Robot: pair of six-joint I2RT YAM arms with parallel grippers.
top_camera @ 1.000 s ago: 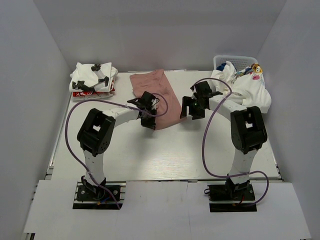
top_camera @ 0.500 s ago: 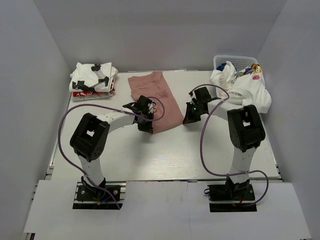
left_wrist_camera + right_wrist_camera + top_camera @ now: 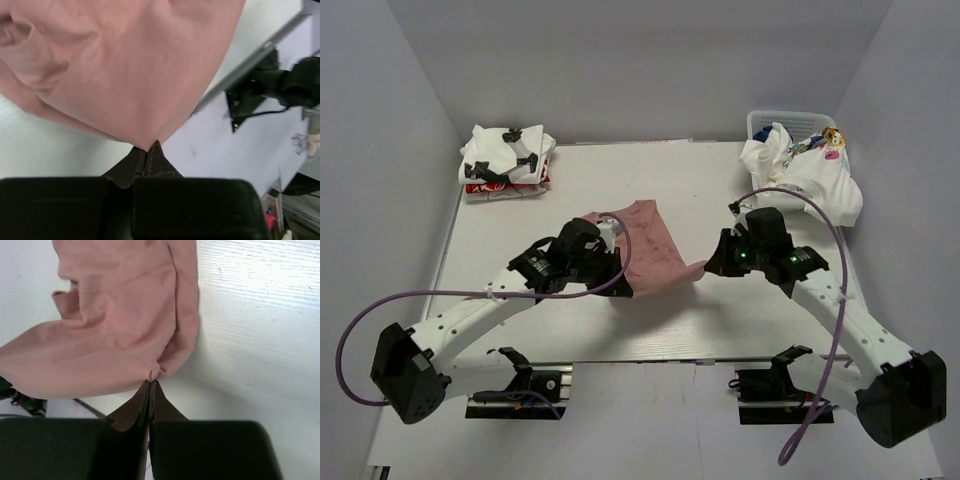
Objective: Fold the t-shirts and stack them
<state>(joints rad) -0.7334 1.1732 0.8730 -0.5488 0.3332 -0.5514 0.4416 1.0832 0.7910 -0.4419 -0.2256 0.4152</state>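
Note:
A dusty-pink t-shirt (image 3: 650, 248) is stretched between my two grippers over the middle of the table. My left gripper (image 3: 623, 290) is shut on its near left corner (image 3: 149, 142), the fabric fanning out above the fingertips. My right gripper (image 3: 708, 266) is shut on the near right corner (image 3: 155, 375). The shirt's far part bunches up at the back. A stack of folded white t-shirts (image 3: 506, 160) with black and red prints lies at the back left. Unfolded white and blue t-shirts (image 3: 810, 170) spill from a basket at the back right.
The white mesh basket (image 3: 790, 120) stands in the back right corner. Grey walls close in the table on three sides. The left arm's purple cable (image 3: 440, 295) loops low over the near left; the right arm's cable (image 3: 840, 300) arcs over the near right.
Both arms have pulled back toward the near edge, dragging the pink shirt with them. The right gripper went from open to shut on the shirt's corner. The shirt is now shorter and bunched.

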